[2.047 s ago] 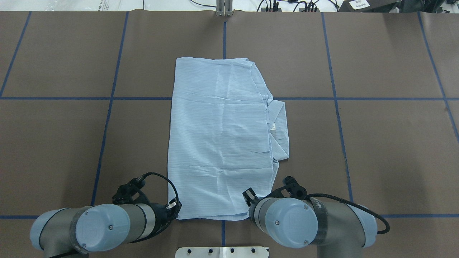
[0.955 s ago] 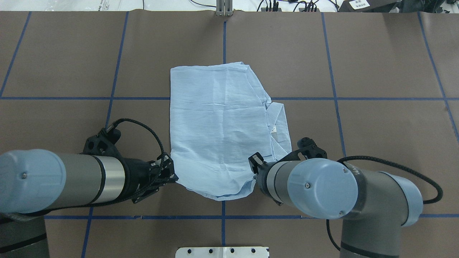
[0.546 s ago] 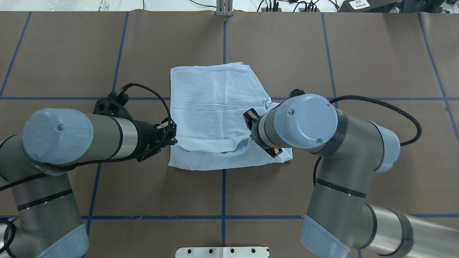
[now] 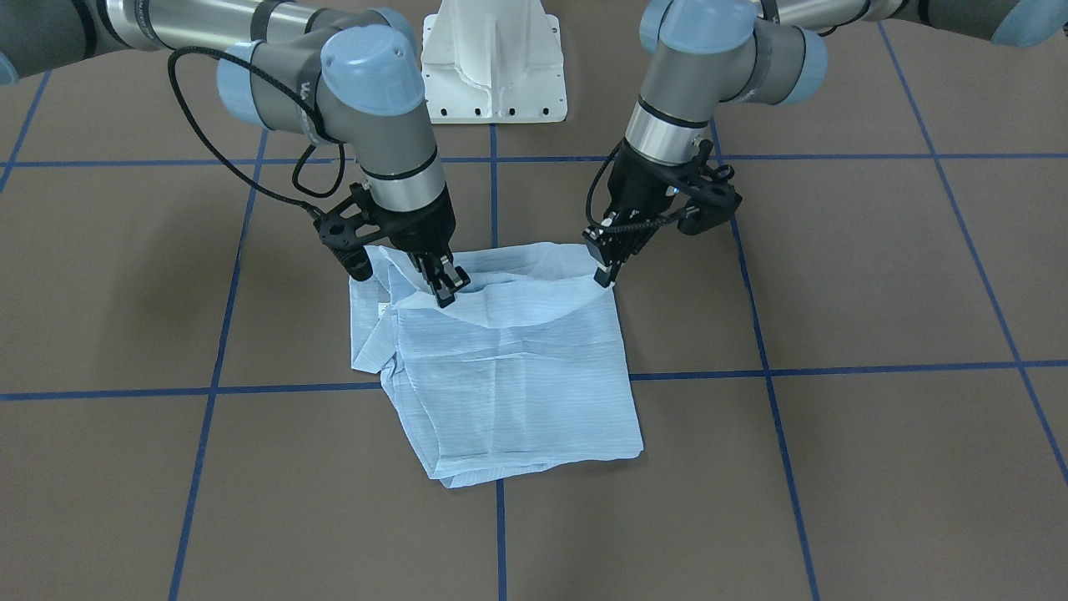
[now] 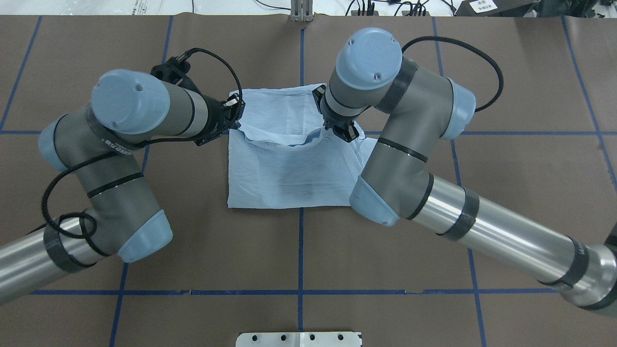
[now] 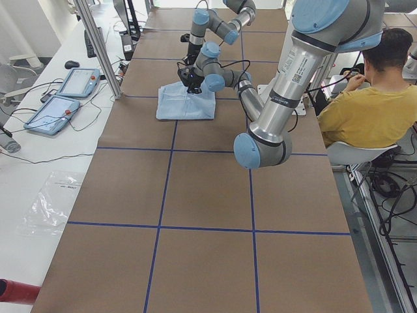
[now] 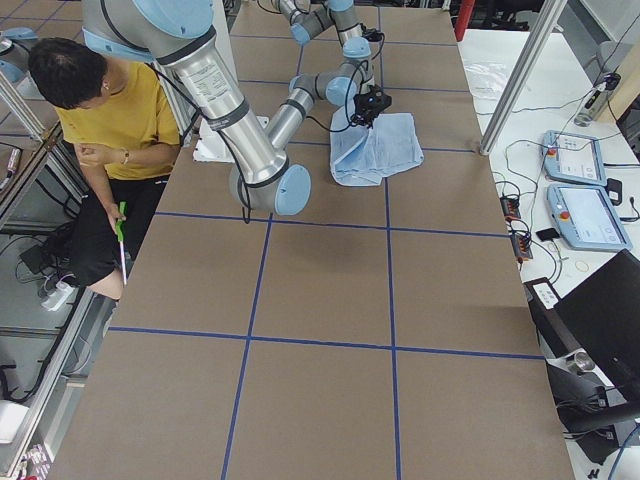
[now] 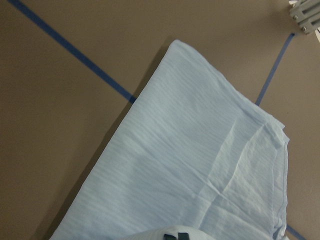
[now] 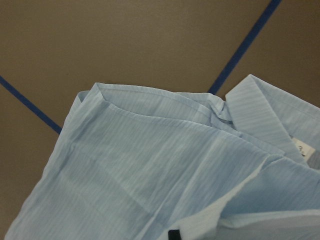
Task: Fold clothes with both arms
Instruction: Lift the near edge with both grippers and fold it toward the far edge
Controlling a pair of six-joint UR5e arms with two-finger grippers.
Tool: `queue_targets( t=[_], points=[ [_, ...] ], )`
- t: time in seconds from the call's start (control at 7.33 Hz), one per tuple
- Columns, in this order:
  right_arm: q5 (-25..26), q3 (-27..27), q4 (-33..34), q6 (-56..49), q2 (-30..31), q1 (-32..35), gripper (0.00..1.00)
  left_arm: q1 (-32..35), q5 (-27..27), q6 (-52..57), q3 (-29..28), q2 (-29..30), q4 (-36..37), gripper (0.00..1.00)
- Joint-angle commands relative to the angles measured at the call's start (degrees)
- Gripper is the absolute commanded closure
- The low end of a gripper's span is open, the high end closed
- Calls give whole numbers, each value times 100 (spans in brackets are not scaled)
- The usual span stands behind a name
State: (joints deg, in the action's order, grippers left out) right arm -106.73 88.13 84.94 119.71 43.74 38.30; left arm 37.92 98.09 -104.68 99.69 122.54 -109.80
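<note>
Brown matted table [image 5: 482,193], gridded with blue tape [image 5: 301,250]. Astride its central line lies the shirt [image 5: 289,178], thin, pale blue, finely striped and softly creased. It is already reduced to a rough rectangle, with the collar [image 4: 371,342] protruding on the robot's right. One edge is raised and doubled over the body, sagging between the left gripper [image 4: 602,274] and the right gripper [image 4: 445,290], each clenched on a corner of it. Judgement: this fold is about half made, and laying the edge down, letting go and squaring up remain.
</note>
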Motion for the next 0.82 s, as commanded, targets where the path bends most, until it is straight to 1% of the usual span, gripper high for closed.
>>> queue_targets(
  t=[0.0,0.14,0.27,0.41,0.55,0.68],
  points=[
    [-304,-1572,-808,-316,-637,345,100,339,25,124,-1393,445,-908,100],
    [-313,-1980,-1021,-525,-787,450,100,470,34,124,-1712,533,-1234,100],
    [-322,-2393,-1032,-771,-1040,486,100,506,26,158,-2055,630,-1402,100],
    [-322,-2605,-1154,-895,-1139,495,100,506,17,228,-2250,657,-1561,100],
    [-322,-2999,-1608,-1027,-1157,512,100,576,17,238,-2469,701,-1701,100],
    [-313,-3212,-1760,-1307,-1175,512,100,585,8,238,-2802,736,-2112,84]
  ],
)
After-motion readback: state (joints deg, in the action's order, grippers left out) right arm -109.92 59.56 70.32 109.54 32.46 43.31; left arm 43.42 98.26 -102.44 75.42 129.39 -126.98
